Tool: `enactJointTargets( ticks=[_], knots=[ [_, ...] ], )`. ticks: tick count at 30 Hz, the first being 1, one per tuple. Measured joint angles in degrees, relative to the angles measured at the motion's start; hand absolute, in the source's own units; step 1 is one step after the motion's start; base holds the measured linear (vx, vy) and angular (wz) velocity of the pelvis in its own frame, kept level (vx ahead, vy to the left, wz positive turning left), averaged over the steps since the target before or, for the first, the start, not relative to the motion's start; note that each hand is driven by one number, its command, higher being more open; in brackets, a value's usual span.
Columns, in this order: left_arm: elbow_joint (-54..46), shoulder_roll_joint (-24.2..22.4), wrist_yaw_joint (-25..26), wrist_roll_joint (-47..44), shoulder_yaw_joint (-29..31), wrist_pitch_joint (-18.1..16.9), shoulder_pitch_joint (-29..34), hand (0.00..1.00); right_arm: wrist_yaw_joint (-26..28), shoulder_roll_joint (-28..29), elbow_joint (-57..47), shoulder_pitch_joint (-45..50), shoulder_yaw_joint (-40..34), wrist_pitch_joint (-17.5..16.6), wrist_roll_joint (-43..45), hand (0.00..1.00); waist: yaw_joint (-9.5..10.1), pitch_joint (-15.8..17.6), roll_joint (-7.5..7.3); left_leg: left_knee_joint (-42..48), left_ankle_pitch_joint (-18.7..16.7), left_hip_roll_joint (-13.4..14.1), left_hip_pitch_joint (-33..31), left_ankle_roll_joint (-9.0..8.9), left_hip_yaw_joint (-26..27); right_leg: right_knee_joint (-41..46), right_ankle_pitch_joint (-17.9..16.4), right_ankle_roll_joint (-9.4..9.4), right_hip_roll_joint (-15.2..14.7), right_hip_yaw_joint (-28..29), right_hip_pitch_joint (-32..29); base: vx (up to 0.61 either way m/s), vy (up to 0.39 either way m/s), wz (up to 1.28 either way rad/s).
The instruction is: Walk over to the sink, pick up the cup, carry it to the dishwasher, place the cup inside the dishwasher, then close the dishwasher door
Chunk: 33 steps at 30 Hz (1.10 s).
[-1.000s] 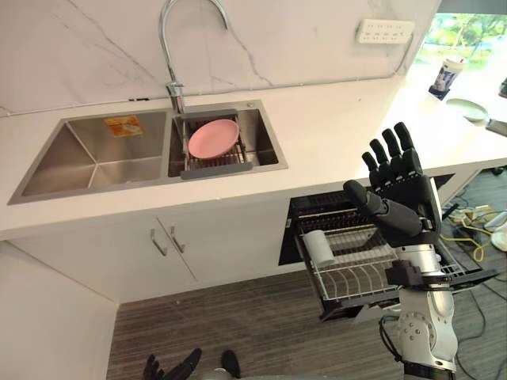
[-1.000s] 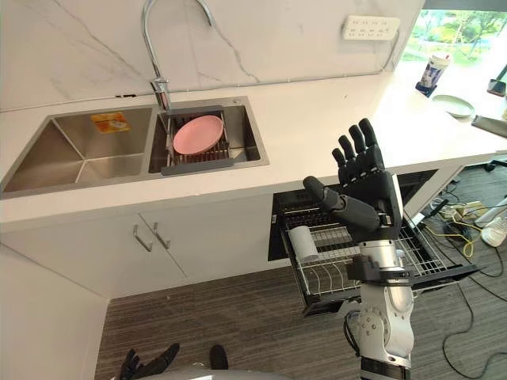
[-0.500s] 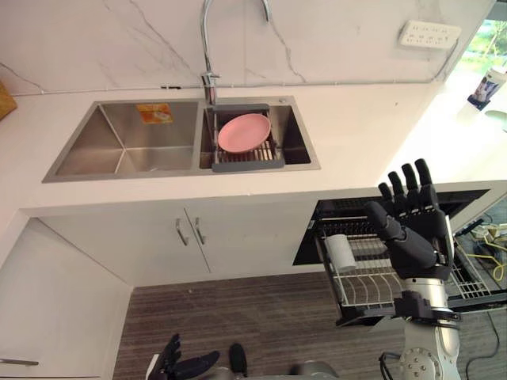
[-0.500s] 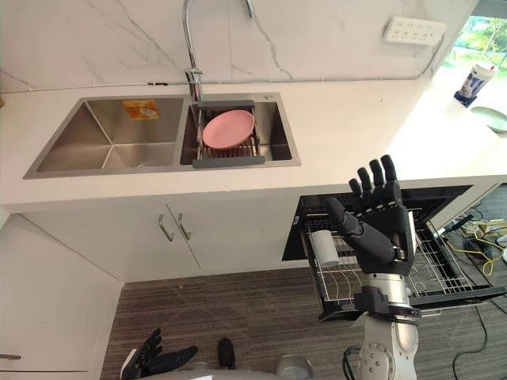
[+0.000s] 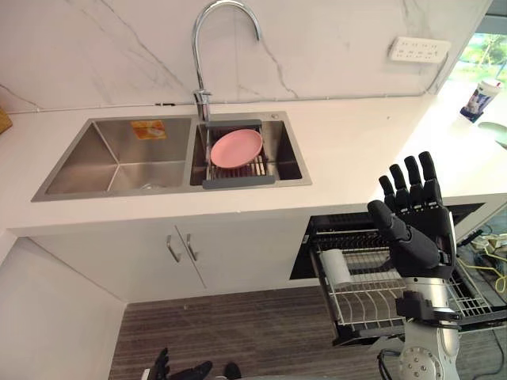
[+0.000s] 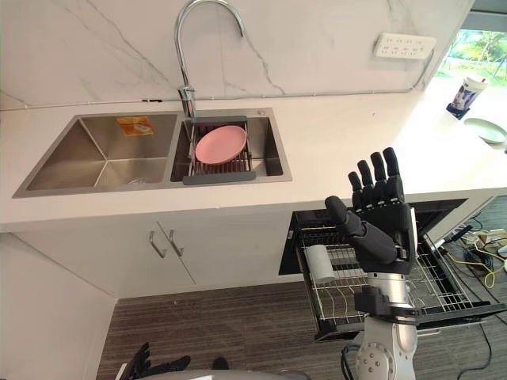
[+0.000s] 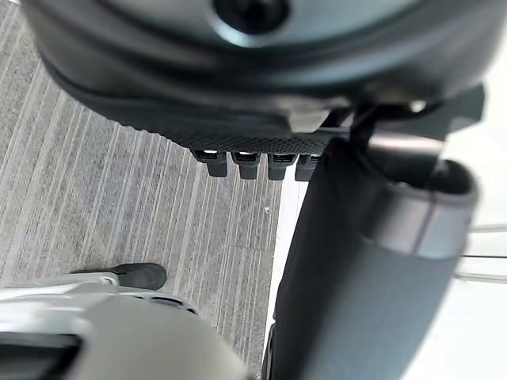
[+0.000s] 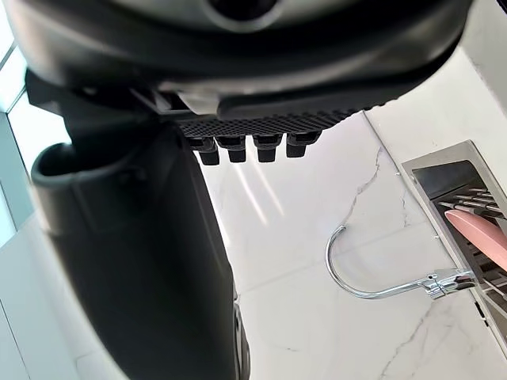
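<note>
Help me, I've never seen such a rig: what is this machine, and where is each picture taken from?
It is a humanoid robot. Two pictures come from its head cameras, looking down; the other two from cameras on its wrists, close along each hand. The right hand is raised, open and empty, by the dishwasher rack, where a white cup lies. The left hand hangs low, open, holding nothing. In the sink a pink plate sits on a drainer by the faucet.

Kitchen, steel sink, open dishwasher
</note>
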Motion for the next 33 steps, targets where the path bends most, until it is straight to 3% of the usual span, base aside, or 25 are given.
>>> enactJointTargets(
  ticks=[1, 2, 4, 5, 6, 7, 8, 9, 11, 12, 15, 17, 18, 19, 20, 21, 22, 24, 27, 28, 29, 33],
  knots=[
    [-0.4, -1.4, 1.4, -0.1, 3.0, -1.1, -0.4, 1.0, 0.2, -0.1, -0.4, 0.0, 0.0, 0.0, 0.1, 1.0, 0.01, 0.4, 0.74, 16.8, -5.4, 5.2, -6.1, 0.41, 4.4, 0.1, 0.1, -0.95, 0.9, -0.7, 0.2, -0.04, 0.009, 0.1],
    [-1.0, -2.1, 2.0, -0.7, 4.1, -1.7, -0.4, 1.0, 0.2, -0.2, -0.4, 0.0, 0.0, 0.0, 0.0, 1.0, 0.15, 0.6, 1.15, 26.7, -7.1, 8.5, -9.8, 0.11, 5.8, 0.4, -0.3, -1.17, 1.7, -0.9, 0.8, -0.02, 0.022, 0.15],
    [-1.8, -2.4, 3.7, -0.8, 4.9, -2.9, -0.7, 1.0, 0.5, -0.3, -1.0, 0.0, 0.0, 0.2, -0.1, 1.0, 0.53, 0.9, 1.04, 31.7, -8.8, 11.3, -11.9, -1.58, 7.3, 0.3, -1.1, -0.57, 1.3, -1.4, 3.2, 0.08, 0.058, 0.1],
    [-2.4, -2.5, 5.4, 1.1, 4.6, -3.1, -0.9, 1.0, 0.8, -0.6, -1.5, 0.0, -0.3, 0.2, -0.1, 1.0, 0.59, 0.9, 1.03, 28.6, -8.9, 11.2, -11.9, -1.38, 8.0, 0.3, -1.9, 0.47, 0.1, -1.8, 4.6, 0.16, 0.132, 0.14],
    [-2.5, -2.6, 6.1, 2.5, 4.6, -3.1, -1.0, 1.0, 1.0, -0.9, -1.6, -0.1, -0.5, 0.1, 0.0, 1.0, 0.6, 0.9, 0.99, 25.6, -8.7, 10.7, -11.7, -1.71, 8.1, 0.3, -2.3, 1.13, -0.6, -1.9, 5.1, 0.18, 0.195, 0.15],
    [-2.7, -2.6, 7.2, 5.0, 4.6, -3.1, -1.0, 1.0, 1.3, -1.7, -1.7, -0.1, -0.6, 0.0, 0.0, 1.0, 0.57, 0.9, 1.1, 16.6, -6.0, 9.4, -11.1, -2.36, 7.8, 0.4, -3.1, 2.45, -1.9, -2.1, 5.7, 0.21, 0.225, 0.08],
    [-2.7, -2.5, 7.4, 5.7, 4.7, -2.9, -1.0, 1.0, 1.5, -1.8, -1.5, 0.0, -0.6, 0.0, 0.0, 1.0, 0.69, 0.9, 0.88, 14.7, -2.3, 8.2, -10.2, -1.27, 8.2, 0.4, -3.5, 3.14, -2.8, -2.1, 6.2, 0.25, 0.244, 0.12],
    [-2.9, -1.9, 8.1, 6.9, 4.6, -2.6, -1.2, 1.0, 1.6, -1.6, -1.3, 0.0, -0.1, 0.1, 0.0, 1.0, 0.73, 0.8, -0.05, 11.4, -2.0, 4.7, -8.5, 0.05, 9.0, -0.7, -3.8, 3.29, -4.8, -0.9, 6.6, 0.28, 0.203, 0.18],
    [-3.7, -1.8, 8.8, 8.9, 4.4, -2.6, -2.0, 1.0, 2.1, -2.7, -1.7, -1.2, 1.1, 0.1, -0.1, 1.0, 0.78, 2.0, -0.45, 13.8, -4.4, 3.3, -9.8, 1.83, 9.0, -2.6, -3.0, 3.14, -5.1, 1.9, 7.4, 0.26, 0.181, 0.14],
    [-3.6, -1.9, 9.0, 10.8, 4.5, -2.7, -2.0, 1.0, 2.2, -2.9, -1.3, -2.1, 2.5, 0.3, -0.2, 1.0, 1.32, 2.2, -0.54, 15.9, -6.5, 3.2, -10.1, 3.05, 9.6, -3.3, -2.3, 3.98, -5.7, 3.3, 7.8, 0.22, 0.194, -0.16],
    [-3.4, -1.2, 9.0, 11.6, 3.1, -2.5, -2.6, 1.0, 2.8, -3.3, -0.9, -5.1, 4.7, 1.1, -1.3, 1.0, 2.47, 2.3, -0.85, 15.4, -8.9, 2.0, -7.4, 3.9, 11.3, -1.3, -1.1, 4.46, -7.4, 5.5, 8.1, 0.24, 0.179, -0.22],
    [-3.0, -0.2, 7.8, 11.6, 1.3, -1.9, -2.9, 1.0, 2.9, -4.0, -0.9, -5.6, 3.9, 1.0, -1.3, 1.0, 2.2, 2.0, -0.93, 11.9, -9.1, 0.2, -4.5, 3.94, 11.3, 5.2, -1.0, 4.57, -8.5, 5.7, 6.3, 0.18, 0.12, 0.0],
    [-3.0, 0.1, 7.2, 11.3, 0.4, -1.9, -2.8, 1.0, 2.8, -4.2, -0.9, -5.6, 3.3, 1.0, -1.3, 1.0, 1.86, 1.4, -0.79, 9.2, -9.0, -0.7, -2.4, 3.85, 11.2, 13.5, -1.0, 4.85, -9.0, 5.8, 2.8, 0.17, 0.115, 0.02],
    [-2.9, 0.6, 6.8, 11.2, 0.1, -1.8, -2.5, 1.0, 2.8, -4.2, -1.1, -5.6, 3.3, 0.7, -1.2, 1.0, 1.33, 0.8, -1.15, 6.6, -9.0, -1.8, -0.4, 3.81, 11.1, 25.0, 0.3, 7.39, -10.4, 5.9, -2.9, 0.21, 0.142, 0.0],
    [-2.8, 0.9, 6.7, 11.1, -0.3, -1.6, -2.5, 1.0, 2.8, -4.2, -1.1, -5.6, 3.4, 0.5, -1.2, 1.0, 1.13, 0.8, -1.33, 5.5, -9.0, -2.2, 0.6, 3.82, 11.0, 31.0, 1.2, 8.63, -11.2, 6.0, -5.8, 0.28, 0.156, 0.06],
    [-2.4, 1.7, 6.4, 10.7, -1.9, -1.0, -2.6, 1.0, 2.8, -4.2, -1.1, -5.6, 3.5, 0.2, -1.3, 1.0, 0.51, 0.6, -1.55, 3.5, -8.9, -2.9, 2.6, 3.85, 10.7, 40.2, 0.5, 7.59, -12.2, 5.2, -10.9, 0.3, 0.143, 0.12],
    [-2.2, 1.8, 6.1, 10.7, -2.6, -0.6, -2.6, 1.0, 2.6, -4.1, -1.0, -5.6, 3.9, 0.1, -1.3, 1.0, -0.2, 0.4, -1.31, 1.5, -8.6, -3.0, 4.5, 3.97, 10.7, 42.4, -0.5, 6.24, -12.7, 2.0, -14.0, 0.31, 0.137, 0.09],
    [-1.9, 2.3, 6.2, 10.2, -3.2, 0.2, -2.8, 1.0, 2.4, -3.9, -1.0, -5.6, 5.3, 0.0, -1.3, 1.0, -0.24, -0.1, -1.46, -0.5, -8.0, -2.5, 7.0, 4.41, 11.4, 37.3, -1.3, 5.15, -12.6, -3.9, -16.9, 0.3, 0.053, -0.09],
    [-0.7, 2.4, 6.0, 9.2, -3.2, 1.6, -4.3, 1.0, 2.5, -3.8, 0.0, -5.6, 7.4, -0.4, -1.3, 1.0, -0.26, -0.2, -1.17, 1.1, -8.3, 0.5, 8.4, 2.58, 11.7, 23.3, -0.8, 3.6, -9.8, -12.5, -18.0, 0.32, -0.063, -0.11],
    [-0.7, 2.6, 5.7, 9.0, -3.2, 1.6, -4.2, 1.0, 2.5, -3.8, 1.0, -5.7, 8.2, -1.0, -1.3, 1.0, -0.22, -0.7, -1.53, 2.2, -9.0, 1.0, 8.7, 1.0, 11.8, 17.1, 3.1, 0.17, -8.2, -15.1, -17.9, 0.2, -0.068, -0.05],
    [-2.4, 2.3, 4.6, 10.4, -2.3, 1.8, -3.0, 1.0, -1.3, -2.9, 4.6, -9.3, 5.8, -4.6, -1.1, 1.0, 1.39, 0.7, -2.21, 0.8, -7.3, 2.2, 7.4, -0.55, 10.3, -4.6, 16.2, 0.81, -4.4, -14.5, -8.5, 0.07, -0.023, -0.04],
    [-2.5, 2.3, 4.6, 10.4, -2.2, 1.8, -3.0, 1.0, -1.3, -2.9, 4.6, -9.3, 5.8, -4.6, -1.1, 1.0, 1.39, 0.8, -2.21, 0.8, -7.3, 2.2, 7.4, -0.55, 10.4, -4.8, 16.2, 0.79, -4.3, -14.5, -8.5, 0.0, 0.0, -0.01]
  ],
)
